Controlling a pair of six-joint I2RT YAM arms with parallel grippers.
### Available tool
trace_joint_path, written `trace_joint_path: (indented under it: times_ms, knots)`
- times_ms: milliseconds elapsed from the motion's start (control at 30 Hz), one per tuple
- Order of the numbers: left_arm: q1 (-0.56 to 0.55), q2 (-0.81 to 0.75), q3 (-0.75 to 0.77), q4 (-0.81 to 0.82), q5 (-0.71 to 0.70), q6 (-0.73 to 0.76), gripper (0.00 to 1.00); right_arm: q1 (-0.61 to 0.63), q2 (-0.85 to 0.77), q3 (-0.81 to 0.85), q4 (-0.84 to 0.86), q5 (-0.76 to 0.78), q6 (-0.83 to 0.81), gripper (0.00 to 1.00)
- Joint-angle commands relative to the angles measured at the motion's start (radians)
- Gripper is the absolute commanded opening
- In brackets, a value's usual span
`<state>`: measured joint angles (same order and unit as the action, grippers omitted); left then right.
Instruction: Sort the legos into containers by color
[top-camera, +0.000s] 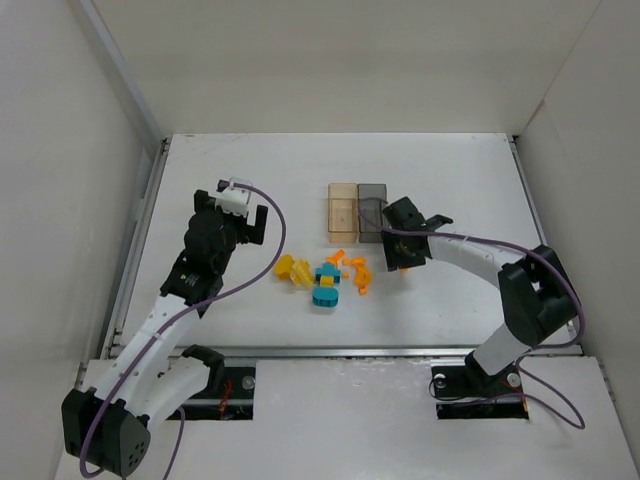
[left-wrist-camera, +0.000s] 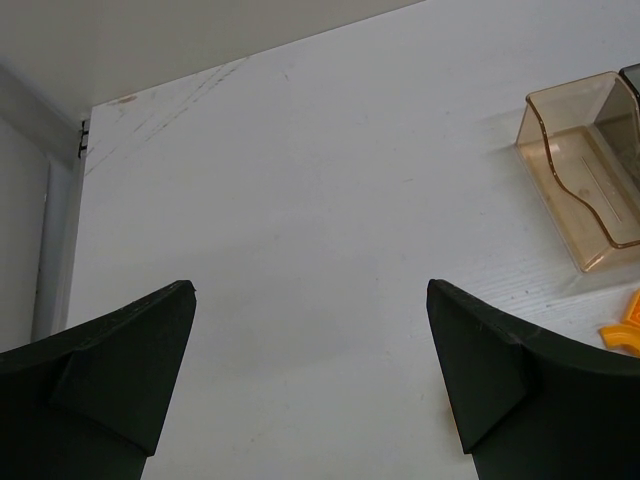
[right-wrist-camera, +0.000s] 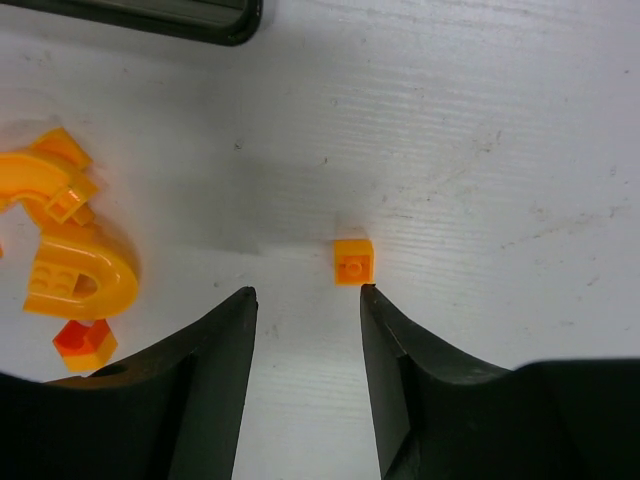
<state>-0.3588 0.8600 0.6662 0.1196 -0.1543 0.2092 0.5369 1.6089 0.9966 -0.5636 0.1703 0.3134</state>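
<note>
We saw the left pincer spread wide and empty over the bare table, left of the orange bin. The legos lay in a loose pile just in front of the two joined bins. The right pincer stood partly open, gripping nothing, a small orange brick lying just beyond one fingertip

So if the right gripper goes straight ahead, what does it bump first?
Probably the small orange square lego, lying just beyond the right gripper, a bit toward one finger. Depth is hard to judge.
</note>
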Motion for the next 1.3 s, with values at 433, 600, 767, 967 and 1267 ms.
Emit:
trace_joint_path:
  times_ms: [433,600,767,967,1267]
  knots:
    - [-0.005,-0.032,-0.025,0.071,-0.022,0.038,1.00,-0.077,0.085,0.145,-0.137,-0.055,-0.096,0.54]
    - [-0.005,-0.041,-0.025,0.080,-0.022,0.038,1.00,-0.077,0.118,0.145,-0.125,-0.080,-0.105,0.54]
    - [-0.005,-0.041,-0.025,0.089,-0.031,0.047,1.00,-0.077,0.151,0.145,-0.114,-0.080,-0.085,0.50]
    - [-0.005,-0.041,-0.034,0.089,-0.041,0.056,1.00,-0.077,0.171,0.145,-0.093,-0.080,-0.085,0.36]
    - [-0.005,-0.050,-0.053,0.089,-0.041,0.075,1.00,-0.049,0.119,0.192,-0.131,-0.051,-0.085,0.00]
